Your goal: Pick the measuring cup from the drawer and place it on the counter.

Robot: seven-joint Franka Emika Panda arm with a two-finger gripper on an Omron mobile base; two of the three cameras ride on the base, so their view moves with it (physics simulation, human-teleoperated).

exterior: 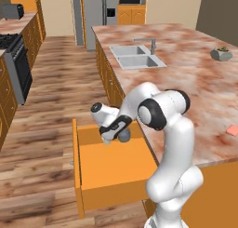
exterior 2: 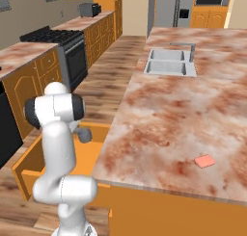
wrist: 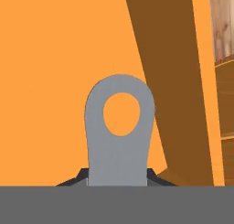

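Fingers (wrist: 116,179) clenched on measuring cup (wrist: 119,131), stub handle with hole in hand view, cup (exterior: 124,135) held just above floor of open drawer (exterior: 111,169), beside marbled tabletop (exterior: 195,78), no legible writing anywhere.

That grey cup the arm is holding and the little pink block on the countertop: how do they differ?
The measuring cup is dull grey and rounded; the pink block is flat and rectangular. The cup is held just above the floor of the open drawer in the arm's hand, while the block lies alone on the marbled counter, far from the hand. Both are small.
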